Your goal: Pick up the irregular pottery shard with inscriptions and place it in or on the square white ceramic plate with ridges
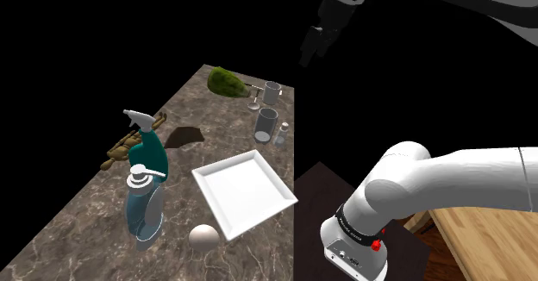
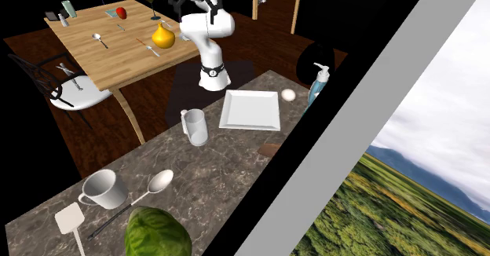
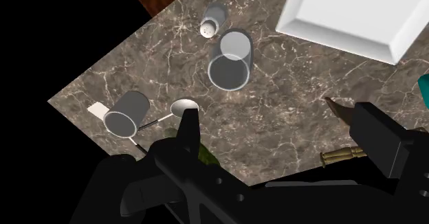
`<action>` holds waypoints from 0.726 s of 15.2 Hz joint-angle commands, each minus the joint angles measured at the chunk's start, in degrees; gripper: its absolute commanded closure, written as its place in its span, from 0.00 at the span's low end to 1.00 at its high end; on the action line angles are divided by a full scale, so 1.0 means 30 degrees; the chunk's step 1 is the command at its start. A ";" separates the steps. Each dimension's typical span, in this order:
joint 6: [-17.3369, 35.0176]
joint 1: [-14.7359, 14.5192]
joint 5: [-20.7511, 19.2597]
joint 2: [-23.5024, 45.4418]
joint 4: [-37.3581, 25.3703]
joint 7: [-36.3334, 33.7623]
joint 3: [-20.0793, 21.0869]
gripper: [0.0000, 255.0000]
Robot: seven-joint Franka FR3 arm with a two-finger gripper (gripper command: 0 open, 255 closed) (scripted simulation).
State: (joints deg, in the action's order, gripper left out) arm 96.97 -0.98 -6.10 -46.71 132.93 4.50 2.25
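Observation:
The shard [image 1: 184,135] is a dark brown irregular piece lying flat on the marble counter, toward the shoulder view's left of the square white plate [image 1: 244,191]. In the second exterior view the shard [image 2: 271,149] lies near the counter's edge, beside the plate [image 2: 251,109]. My gripper [image 1: 312,45] hangs high above the counter's far end, well away from both. In the wrist view my gripper [image 3: 282,137] is open with nothing between its fingers. The shard [image 3: 338,109] peeks out beside the right finger [image 3: 378,137], and the plate [image 3: 350,13] lies beyond it.
A glass pitcher [image 1: 265,124], small shaker [image 1: 282,133], mug [image 1: 272,90], spoon [image 3: 183,107] and green leafy thing [image 1: 226,82] crowd the far end. A teal spray bottle [image 1: 147,163], bluish dispenser [image 1: 142,203], brown twig-like piece [image 1: 121,148] and egg [image 1: 203,236] stand nearer.

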 commanded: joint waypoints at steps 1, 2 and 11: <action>0.0000 0.0000 0.0000 0.0000 0.0000 0.0000 0.0000 0.00; 0.0475 -0.0169 -0.0028 0.0616 -0.0019 0.0376 -0.0065 0.00; 0.4178 -0.1626 -0.0141 0.6479 -0.1040 0.3705 -0.0372 0.00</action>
State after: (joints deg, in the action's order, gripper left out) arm 108.25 -5.37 -6.52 -29.48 130.40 14.41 1.18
